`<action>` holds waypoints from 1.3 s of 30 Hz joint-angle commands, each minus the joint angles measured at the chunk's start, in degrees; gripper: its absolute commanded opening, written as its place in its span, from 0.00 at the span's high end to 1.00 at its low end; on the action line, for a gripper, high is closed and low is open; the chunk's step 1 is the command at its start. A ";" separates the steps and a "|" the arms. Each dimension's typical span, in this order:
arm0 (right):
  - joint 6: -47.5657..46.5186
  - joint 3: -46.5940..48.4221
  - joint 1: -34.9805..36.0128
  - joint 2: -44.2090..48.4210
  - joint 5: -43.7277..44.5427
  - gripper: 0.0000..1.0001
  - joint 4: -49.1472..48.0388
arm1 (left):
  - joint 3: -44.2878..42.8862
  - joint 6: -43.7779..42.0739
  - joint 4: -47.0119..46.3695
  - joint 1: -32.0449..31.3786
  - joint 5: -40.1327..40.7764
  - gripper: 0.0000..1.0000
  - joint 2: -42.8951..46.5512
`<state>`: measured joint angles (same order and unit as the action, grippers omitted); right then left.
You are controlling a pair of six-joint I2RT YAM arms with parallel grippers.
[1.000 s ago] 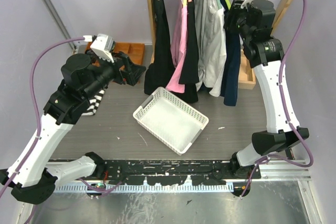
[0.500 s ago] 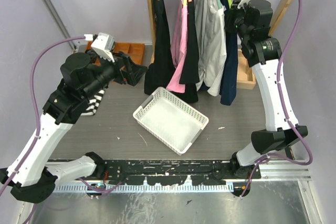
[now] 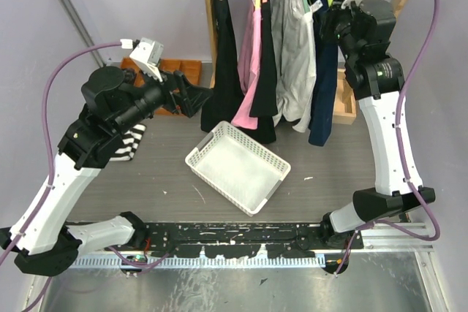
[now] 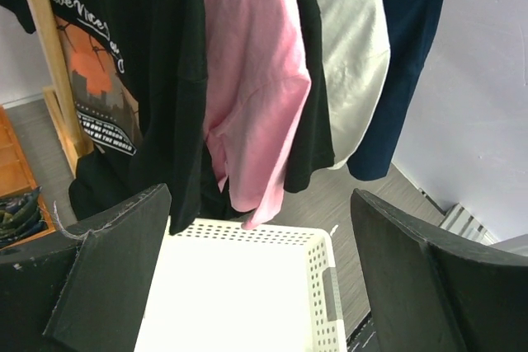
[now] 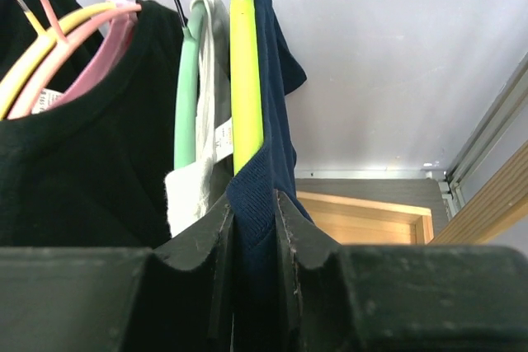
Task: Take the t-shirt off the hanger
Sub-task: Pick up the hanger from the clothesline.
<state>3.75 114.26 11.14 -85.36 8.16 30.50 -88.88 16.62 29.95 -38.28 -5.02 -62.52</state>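
Right claw [image 5: 254, 228] was pinched shut on the collar of the navy t-shirt [image 5: 272, 80], just below the yellow-green hanger [image 5: 245, 55]. The t-shirt hung on that hanger at the right end of the wooden rack [image 3: 208, 20], beside a grey shirt [image 3: 292, 56]. Left claw [image 4: 260, 241] was spread wide and empty, facing the clothes above a white basket [image 3: 254, 145]. By my judgement, the t-shirt was gripped but not yet pulled off, so most of the task remained

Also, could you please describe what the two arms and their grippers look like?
Both arms have white links joined by black cylindrical joints. A purple cable loops along the left arm, and another runs along the right arm. The left gripper and right gripper have black, wedge-shaped fingers.
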 commanded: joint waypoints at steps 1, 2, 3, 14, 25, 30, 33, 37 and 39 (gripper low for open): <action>-0.95 5.64 -0.15 4.31 1.23 0.99 -9.63 | -2.17 0.12 -0.41 -0.85 -1.19 0.02 -0.42; -0.96 5.26 -0.16 4.65 1.43 0.99 -9.22 | -2.33 0.16 -0.50 -1.05 -1.14 0.02 -0.48; -1.14 4.66 -0.23 5.13 1.73 0.99 -8.91 | -2.51 0.16 -0.59 -1.24 -1.02 0.02 -0.57; 0.11 -9.55 -0.19 19.16 7.37 0.99 -5.64 | -6.25 -0.39 -2.14 -5.21 -0.29 0.02 -3.76; 1.31 -19.92 -0.16 31.86 6.72 0.99 0.15 | -15.73 -4.91 -4.49 -15.11 5.40 0.02 -14.96; 1.87 -24.19 -0.17 36.91 2.80 0.99 1.97 | -20.88 -8.41 -8.77 -19.39 8.02 0.02 -22.20; 3.28 -26.06 -0.21 39.81 0.50 0.99 2.83 | -25.57 -10.47 -9.79 -20.75 8.12 0.02 -27.52; 4.78 -27.51 -0.23 42.39 -2.18 0.99 4.12 | -29.11 -11.76 -12.89 -21.68 7.69 0.02 -33.21; 5.02 -27.94 -0.23 43.25 -2.48 0.99 4.90 | -29.42 -12.14 -16.07 -21.83 7.93 0.02 -35.30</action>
<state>6.92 85.62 11.14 -44.69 8.75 40.82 -115.85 7.01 20.75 -59.59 2.11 -94.80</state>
